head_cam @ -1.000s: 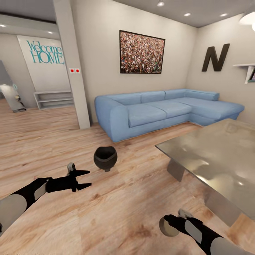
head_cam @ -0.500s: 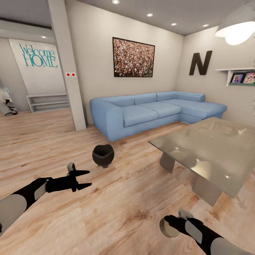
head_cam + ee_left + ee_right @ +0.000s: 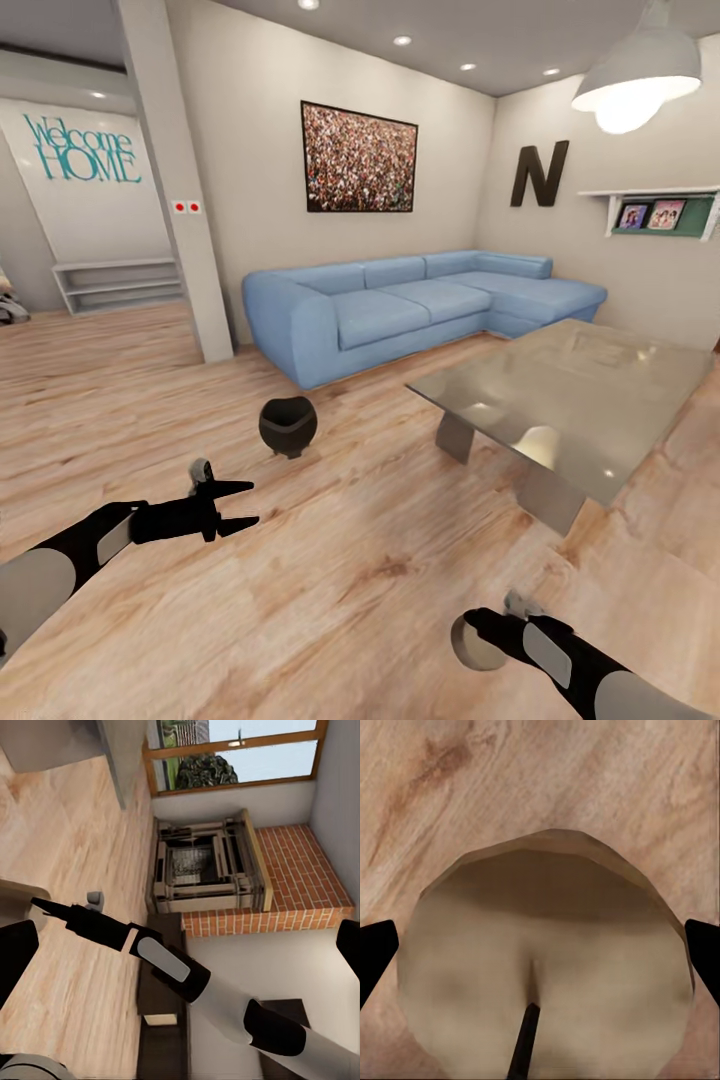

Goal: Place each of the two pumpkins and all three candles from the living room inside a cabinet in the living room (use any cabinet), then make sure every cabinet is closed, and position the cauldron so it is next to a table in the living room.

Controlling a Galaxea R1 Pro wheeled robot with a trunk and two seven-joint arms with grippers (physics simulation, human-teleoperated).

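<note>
Your cauldron point(image 3: 288, 426) stands upright on the wood floor point(image 3: 350, 560), mouth up, ahead of you and a little left of centre. It sits alone: bare boards all round it, the blue sofa point(image 3: 400, 308) farther back and the table point(image 3: 560, 400) well apart to its right. Between cauldron and table there is a wide strip of floor, nothing lying in it.

That table shows you its near-left corner, with the glossy grey top running away to the far right and 2 block legs visible under its near edge. Past its near edge the boards run free down to your right arm.

Your left gripper point(image 3: 238, 505) hangs low at the near left, its 2 black fingers spread apart with nothing between them, pointing right, short of the cauldron and not touching it.

Your right gripper point(image 3: 478, 640) sits at the near right and is clamped on a candle point(image 3: 544, 975). In the right wrist view the beige cylinder bulges between both dark fingertips point(image 3: 375, 952), its dark wick toward the camera, floor planks beyond it. In the head view it reads as a pale round disc at the tip of the arm.

In the left wrist view you get the brick-surrounded fireplace point(image 3: 206, 866), a window above it, and a long dark-brown cabinet point(image 3: 161, 997) along the wall, with your right arm reaching across in front.

Far left, a grey pillar point(image 3: 175, 190) marks the edge of the opening to the next room.
</note>
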